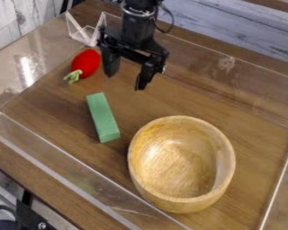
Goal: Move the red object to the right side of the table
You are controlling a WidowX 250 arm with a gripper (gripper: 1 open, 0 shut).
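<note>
The red object point(85, 61), a small rounded toy fruit with a green stem end, lies at the far left of the wood-grain table point(219, 94). Just to its right hangs my black gripper point(126, 75), pointing down with its fingers spread open and nothing between them. One fingertip is close beside the fruit, apart from it. The other finger reaches lower, toward the table's middle.
A green rectangular block point(104, 118) lies in front of the gripper. A large wooden bowl point(182, 161) sits at the front right. Clear acrylic walls point(62, 171) edge the tabletop. A clear folded stand point(84, 30) is behind the fruit.
</note>
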